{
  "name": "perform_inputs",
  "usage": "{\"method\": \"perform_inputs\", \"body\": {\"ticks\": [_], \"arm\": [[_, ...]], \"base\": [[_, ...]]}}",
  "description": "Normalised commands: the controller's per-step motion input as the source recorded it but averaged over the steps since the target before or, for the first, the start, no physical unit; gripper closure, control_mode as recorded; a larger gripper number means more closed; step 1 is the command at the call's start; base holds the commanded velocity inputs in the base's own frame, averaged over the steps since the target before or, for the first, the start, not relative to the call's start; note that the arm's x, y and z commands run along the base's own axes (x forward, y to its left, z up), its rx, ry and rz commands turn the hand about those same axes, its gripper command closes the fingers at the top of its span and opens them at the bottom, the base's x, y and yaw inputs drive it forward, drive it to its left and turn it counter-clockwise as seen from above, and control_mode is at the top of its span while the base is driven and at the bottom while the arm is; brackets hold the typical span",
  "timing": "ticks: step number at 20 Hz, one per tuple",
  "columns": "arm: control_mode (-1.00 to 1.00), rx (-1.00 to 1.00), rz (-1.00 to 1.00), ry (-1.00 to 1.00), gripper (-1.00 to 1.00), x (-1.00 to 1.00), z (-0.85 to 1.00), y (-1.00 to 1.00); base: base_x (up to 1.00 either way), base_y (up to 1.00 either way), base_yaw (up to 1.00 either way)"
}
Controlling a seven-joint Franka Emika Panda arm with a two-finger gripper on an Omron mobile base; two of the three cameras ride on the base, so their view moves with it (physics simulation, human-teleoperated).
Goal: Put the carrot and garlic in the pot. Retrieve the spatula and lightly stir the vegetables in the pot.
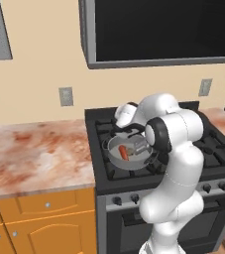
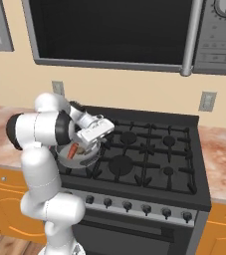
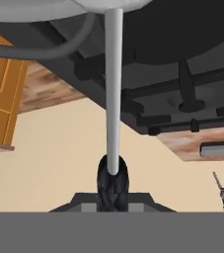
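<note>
The pot sits on the stove's front left burner, and the orange-red carrot lies inside it. From the right base view the carrot shows in the pot just below my hand. My gripper is shut on the thin handle of the spatula, which runs from the fingertips toward the pot's pale rim. The hand hangs tilted over the pot's right side. The spatula's blade shows inside the pot. The garlic is in the pot, just right of the carrot.
The black stove has bare burners to the right of the pot. A marble counter runs to the left over orange cabinets. A microwave hangs above the stove. My own elbow blocks part of the pot.
</note>
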Motion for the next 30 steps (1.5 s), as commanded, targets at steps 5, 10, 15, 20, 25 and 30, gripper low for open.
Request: {"method": "perform_inputs", "body": {"ticks": [5,10,15,20,25,30], "arm": [[-1.00,0.00,0.00,0.00,1.00,-0.14,0.10,0.39],[-1.00,0.00,0.01,0.00,1.00,-0.04,0.15,0.29],[-1.00,0.01,0.00,0.00,1.00,-0.02,0.47,-0.06],[-1.00,0.06,0.06,-0.02,1.00,-0.34,0.43,-0.10],[-1.00,0.00,0.13,0.03,1.00,-0.17,0.00,0.20],[-1.00,0.00,0.12,0.03,1.00,0.03,-0.02,0.37]], "base": [[0.00,0.00,0.00],[0.00,0.00,0.00],[0.00,0.00,0.00],[0.00,0.00,0.00],[0.00,0.00,0.00],[0.00,0.00,0.00]]}}
